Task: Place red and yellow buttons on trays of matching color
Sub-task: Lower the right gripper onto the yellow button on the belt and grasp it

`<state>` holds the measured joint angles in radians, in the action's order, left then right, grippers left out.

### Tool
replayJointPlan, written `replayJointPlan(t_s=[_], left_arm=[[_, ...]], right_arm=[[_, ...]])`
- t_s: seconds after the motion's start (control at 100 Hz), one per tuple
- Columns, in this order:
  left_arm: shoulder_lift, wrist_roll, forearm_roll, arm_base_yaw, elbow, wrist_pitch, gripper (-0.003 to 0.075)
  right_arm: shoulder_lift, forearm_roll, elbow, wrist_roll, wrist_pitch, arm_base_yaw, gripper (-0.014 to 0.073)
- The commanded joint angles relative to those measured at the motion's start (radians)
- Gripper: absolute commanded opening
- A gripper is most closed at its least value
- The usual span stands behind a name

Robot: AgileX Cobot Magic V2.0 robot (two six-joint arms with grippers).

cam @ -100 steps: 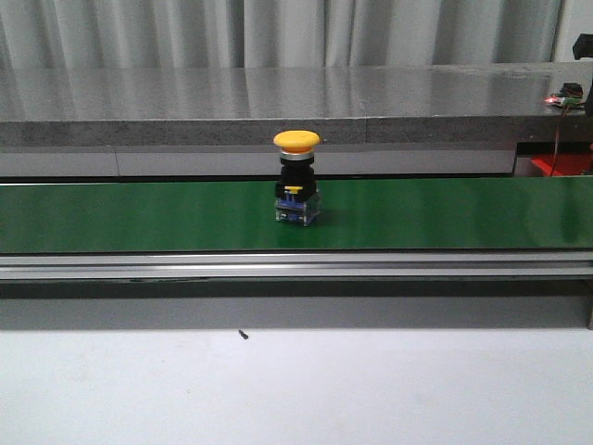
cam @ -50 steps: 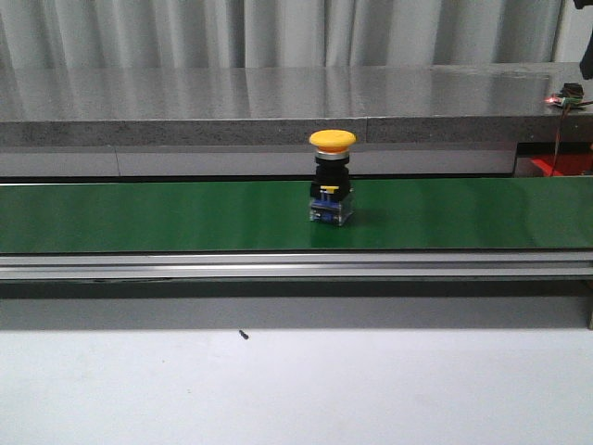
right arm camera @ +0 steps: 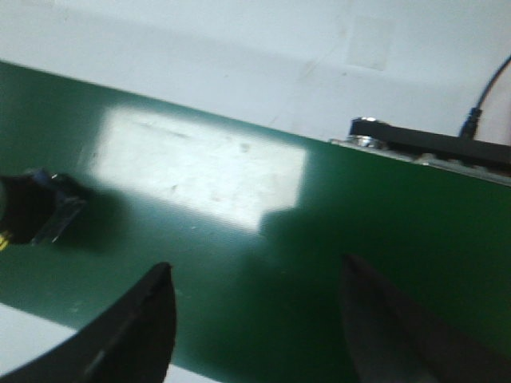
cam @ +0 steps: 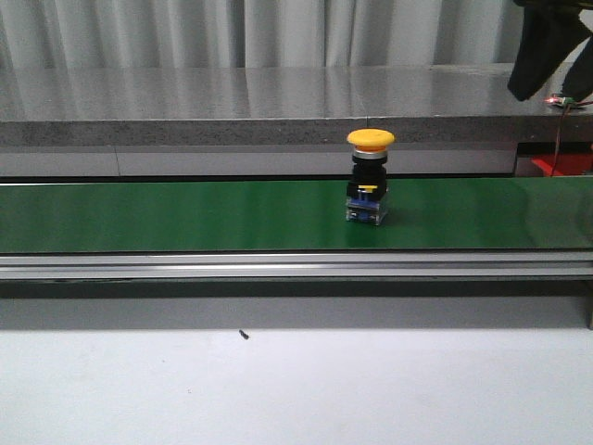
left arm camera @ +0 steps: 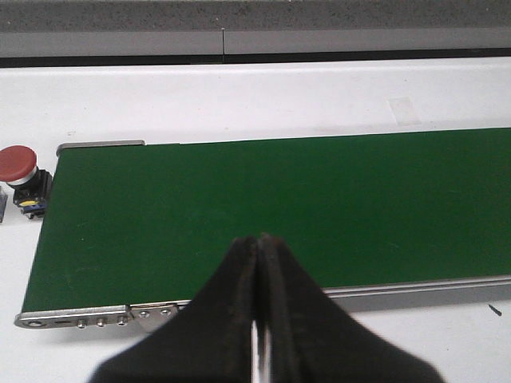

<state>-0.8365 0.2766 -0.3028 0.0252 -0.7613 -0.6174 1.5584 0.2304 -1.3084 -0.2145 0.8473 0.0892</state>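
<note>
A yellow button [cam: 370, 141] with a black and blue base stands upright on the green conveyor belt [cam: 185, 215], right of the middle. Its dark base [right arm camera: 40, 211] shows at the edge of the right wrist view, off to one side of my right gripper [right arm camera: 257, 279]. That gripper hangs open over the belt with nothing between its fingers. A red button [left arm camera: 17, 163] stands on the white table just off the belt's end in the left wrist view. My left gripper [left arm camera: 259, 242] is shut and empty above the belt's near rail. A red shape [cam: 559, 165] at far right may be the red tray; the yellow tray is out of view.
A grey stone-like counter [cam: 278, 102] runs behind the belt, with curtains beyond it. A metal rail [cam: 278, 267] edges the belt's front. White table [cam: 278, 389] lies in front. My right arm [cam: 548, 46] shows dark at the top right.
The yellow button has travelled to the right along the belt. My right arm has come into the front view at the top right.
</note>
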Motion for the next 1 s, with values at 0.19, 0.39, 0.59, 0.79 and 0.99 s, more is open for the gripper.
replayJointPlan(t_s=[0.19,0.39,0.59,0.79,0.99], left_arm=[[0.01,0.001,-0.018,-0.007,-0.026,0.068,-0.002],[0.01,0.001,-0.018,-0.007,-0.026,0.068,-0.002],[0.01,0.001,-0.018,-0.007,-0.026,0.068,-0.002],[0.01,0.001,-0.018,-0.007,-0.026,0.068,-0.002],[0.01,0.001,-0.018,-0.007,-0.026,0.068,-0.002]], right_arm=[[-0.037,0.021,-0.024,-0.194,0.094,0.091,0.045],[0.02,0.073,-0.024,-0.274,0.096,0.124,0.045],[0.07,0.105,-0.024,-0.283,0.049,0.125,0.045],[0.085,0.178,-0.024,-0.352,0.02,0.125,0.045],[0.101,0.189,-0.024,-0.356,-0.049,0.125,0.0442]])
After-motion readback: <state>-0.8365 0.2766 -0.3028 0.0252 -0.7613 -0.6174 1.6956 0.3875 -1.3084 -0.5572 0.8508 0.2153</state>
